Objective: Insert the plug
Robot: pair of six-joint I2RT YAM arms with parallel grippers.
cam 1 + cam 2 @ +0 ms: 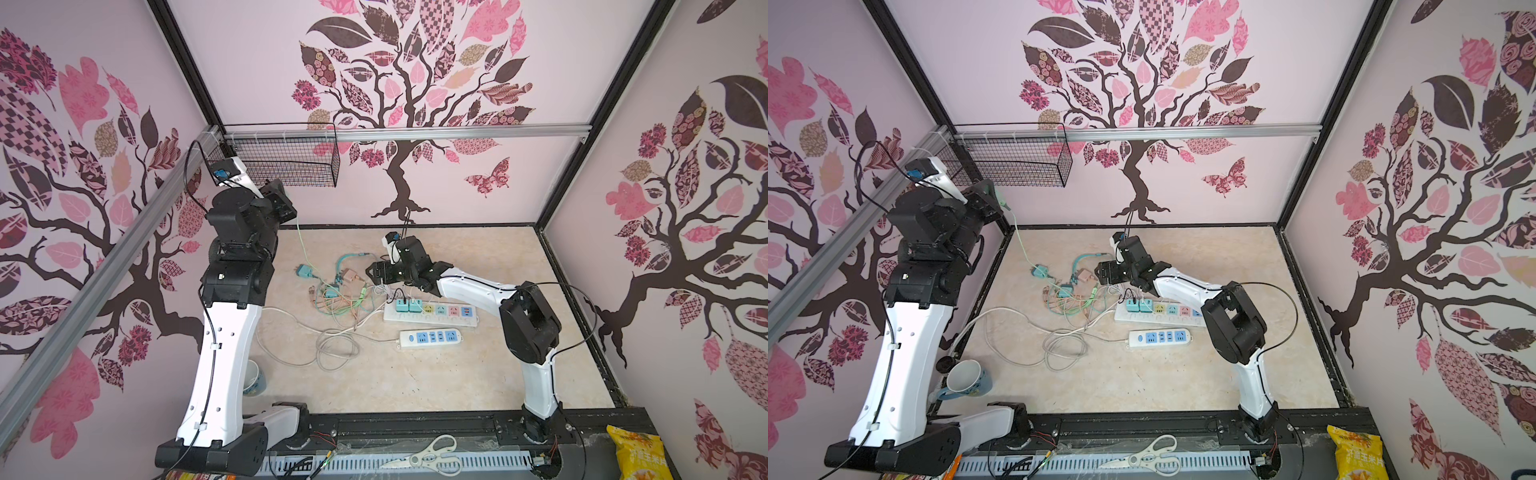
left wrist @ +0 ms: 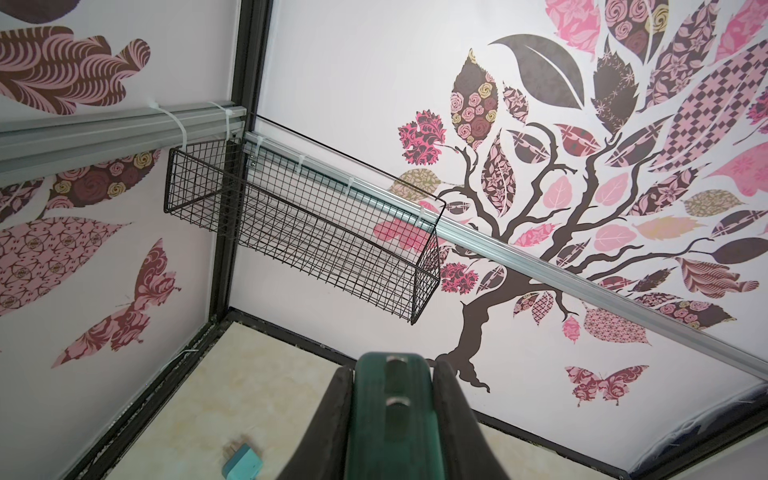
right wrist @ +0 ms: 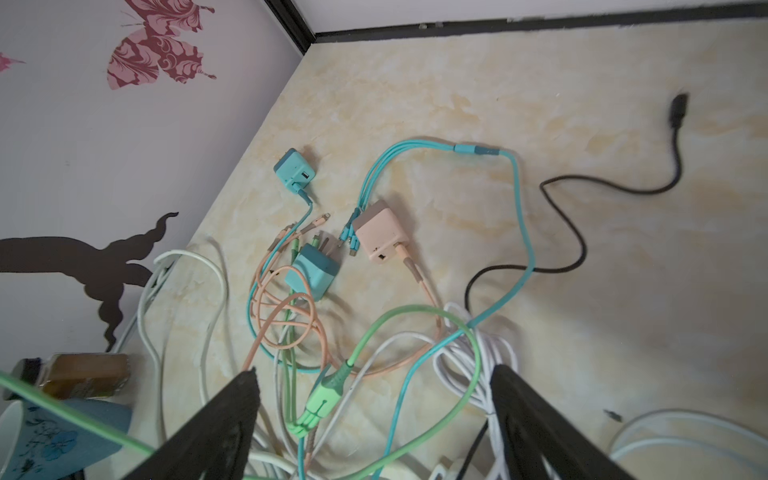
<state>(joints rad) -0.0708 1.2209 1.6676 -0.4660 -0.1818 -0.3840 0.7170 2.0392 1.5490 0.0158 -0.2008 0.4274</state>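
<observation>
- The left pincer (image 2: 392,370) is closed narrow on the green plug (image 2: 392,419), whose two metal prongs show in the wrist view. In both top views it hangs high over the table's (image 1: 478,374) 10 o'clock corner, just under the wire basket (image 1: 291,162).
- The right pincer (image 3: 374,372) stands wide and empty, low over the cable tangle (image 1: 340,299), at 10 o'clock from the pastel power strip (image 1: 432,319).
- Two teal chargers (image 1: 407,306) fill the strip's 9 o'clock end. The sockets toward 3 o'clock look free, and a blue strip (image 1: 430,337) lies at its 6 o'clock.
- Snag risk: the green cable (image 1: 302,245) runs from the held plug down into the tangle. A long carry toward the strip could pull it taut, drag the loose chargers or twist the plug in the jaws.
- Collision risk: the right forearm lies across the strip's 3 o'clock half, so the left arm's approach could meet it.
- Slip risk: the strip looks unfixed, so an off-square push could shove it aside.
- Room: the table is open from 12 to 2 o'clock and along 5 to 6 o'clock. The wall crowds 9 o'clock, and a mug (image 1: 967,380) sits at 7 o'clock beside the left arm's base.
</observation>
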